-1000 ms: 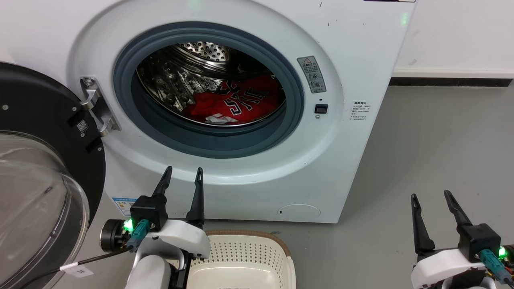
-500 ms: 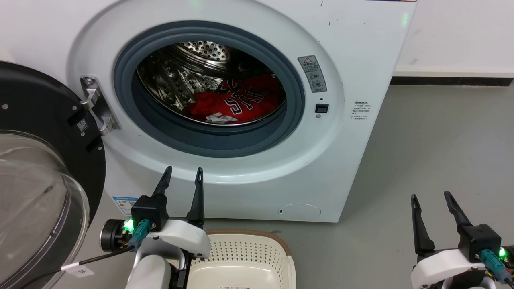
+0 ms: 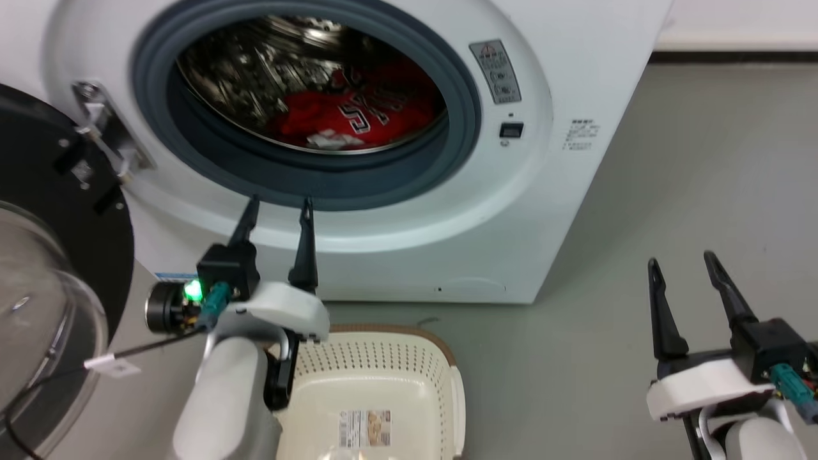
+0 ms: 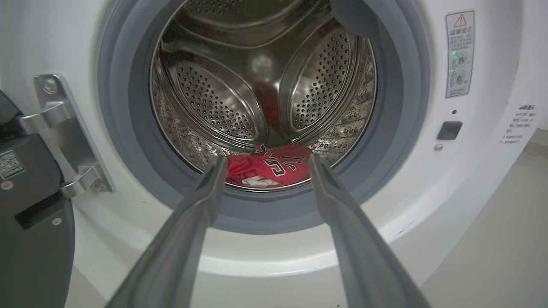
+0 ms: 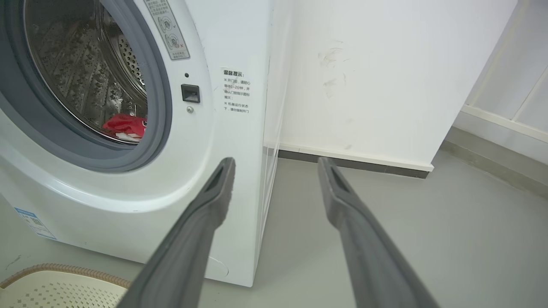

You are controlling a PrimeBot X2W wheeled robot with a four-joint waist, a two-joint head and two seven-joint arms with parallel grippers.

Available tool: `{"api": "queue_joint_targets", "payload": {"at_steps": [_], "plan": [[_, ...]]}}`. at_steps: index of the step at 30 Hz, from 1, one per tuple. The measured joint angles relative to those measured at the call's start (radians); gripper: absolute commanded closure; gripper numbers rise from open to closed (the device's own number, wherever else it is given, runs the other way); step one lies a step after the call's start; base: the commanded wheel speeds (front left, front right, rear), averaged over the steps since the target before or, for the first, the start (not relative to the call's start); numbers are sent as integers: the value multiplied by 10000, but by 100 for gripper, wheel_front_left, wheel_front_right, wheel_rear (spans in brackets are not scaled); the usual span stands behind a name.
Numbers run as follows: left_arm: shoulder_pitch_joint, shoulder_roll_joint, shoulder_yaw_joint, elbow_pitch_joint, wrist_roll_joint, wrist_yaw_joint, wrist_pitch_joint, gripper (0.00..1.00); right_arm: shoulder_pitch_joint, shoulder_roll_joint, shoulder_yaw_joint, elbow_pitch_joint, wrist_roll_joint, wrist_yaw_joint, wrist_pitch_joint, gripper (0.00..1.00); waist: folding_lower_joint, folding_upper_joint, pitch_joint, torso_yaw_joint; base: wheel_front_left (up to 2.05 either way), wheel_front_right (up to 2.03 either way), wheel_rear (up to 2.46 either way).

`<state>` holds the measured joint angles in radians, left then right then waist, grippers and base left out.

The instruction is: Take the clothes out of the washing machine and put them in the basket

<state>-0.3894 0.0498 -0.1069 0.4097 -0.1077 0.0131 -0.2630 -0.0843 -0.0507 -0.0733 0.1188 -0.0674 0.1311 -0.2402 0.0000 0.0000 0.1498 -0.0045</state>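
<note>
Red jersey (image 3: 358, 118) lay crumpled low in the steel drum (image 3: 255, 83) of the washer (image 3: 575, 83). A small white cloth (image 3: 324, 138) lay just in front of it, near the grey gasket (image 3: 307, 185). The door (image 3: 38, 166) stood swung wide to the left.

The left gripper (image 3: 279, 206) hovered just outside the porthole, below its lower rim, pointing straight in. In the left wrist view the jersey sat ahead of and between the two fingers (image 4: 201, 201), about level with their tips. Its long side ran across the drum, left to right. Those fingers were spread moderately apart, holding and touching nothing.

The right gripper (image 3: 680, 262) hung well off to the right over the floor, past the washer's corner. Its fingers were likewise parted and empty, so the left arm was clearly the nearer.

The basket (image 3: 383, 330) sat on the floor just below the left gripper, with no clothes seen inside.

The next move looked to be a forward, slightly upward reach over the gasket lip, where the fingers might catch.
</note>
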Motion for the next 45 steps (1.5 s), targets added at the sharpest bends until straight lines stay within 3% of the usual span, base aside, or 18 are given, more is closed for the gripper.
{"api": "queue_joint_targets", "payload": {"at_steps": [15, 28, 38, 43, 45], "plan": [[-3202, 573, 763, 1285, 374, 50, 0, 0, -1374, -4, 800, -445, 353, 0, -134, 0, 1, 0, 2688, -913, 0, 0, 0], [-6854, 1910, 1051, 3707, 523, -27, 142, 0, -2304, -6, 1590, -359, 1170, 0, -228, 0, 2, 0, 4884, -1974, 0, 0, 0], [-9485, 2951, 541, 5317, 1051, -313, 1733, 0, -2642, -6, 2121, -407, 1801, 0, -228, 0, 1, 0, 5860, -2818, 0, 0, 0], [-10575, 3348, 228, 6036, 1241, -660, 3208, 0, -2795, -4, 2357, -372, 2061, 0, -230, 0, 1, 0, 6154, -3176, 0, 0, 0], [-11238, 3603, 111, 6579, 1292, -830, 4470, 0, -2844, -4, 2562, -326, 2220, 0, -230, 0, 1, 0, 6283, -3426, 0, 0, 0]]}}
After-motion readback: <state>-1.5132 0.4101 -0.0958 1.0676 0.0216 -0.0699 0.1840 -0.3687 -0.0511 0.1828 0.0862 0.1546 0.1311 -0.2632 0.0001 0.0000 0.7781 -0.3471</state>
